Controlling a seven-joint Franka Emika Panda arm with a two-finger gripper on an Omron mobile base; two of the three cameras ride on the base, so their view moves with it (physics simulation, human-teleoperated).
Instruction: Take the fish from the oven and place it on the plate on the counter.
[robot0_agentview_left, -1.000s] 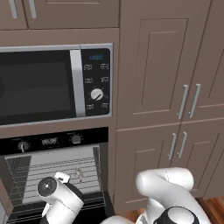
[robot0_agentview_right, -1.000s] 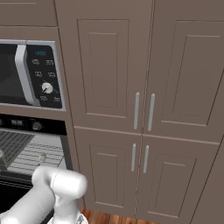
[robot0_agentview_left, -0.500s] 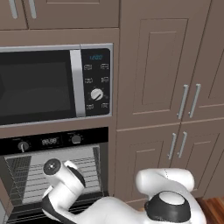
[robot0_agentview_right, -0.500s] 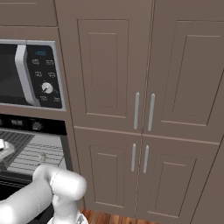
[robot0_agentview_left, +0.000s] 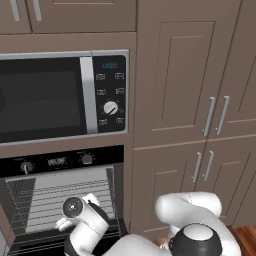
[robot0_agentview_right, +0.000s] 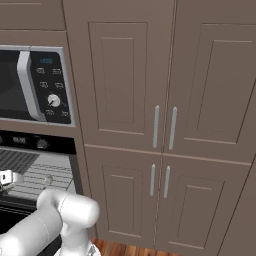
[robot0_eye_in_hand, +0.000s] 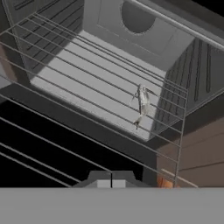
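Observation:
The oven (robot0_agentview_left: 60, 192) stands open below the microwave, and its wire racks (robot0_eye_in_hand: 100, 83) show in the hand view. The fish (robot0_eye_in_hand: 142, 103), small, slender and grey, lies on a rack toward the right of the cavity, near the right wall. My gripper (robot0_eye_in_hand: 111, 180) is shut with nothing in it, and hovers outside the cavity in front of the opening, well short of the fish. In the left base view my wrist (robot0_agentview_left: 75, 207) hangs before the oven opening. The plate and the counter are out of view.
A black-and-silver microwave (robot0_agentview_left: 55, 97) sits right above the oven. Tall brown cabinet doors (robot0_agentview_right: 160, 125) with silver handles stand to the right. The oven's ribbed side walls (robot0_eye_in_hand: 199, 74) close in on the racks, and a strip of wood floor (robot0_agentview_left: 245, 235) shows at the lower right.
My wrist has dipped and shifted a little to the right in front of the oven opening. The jaws have stayed shut and the fish has not moved.

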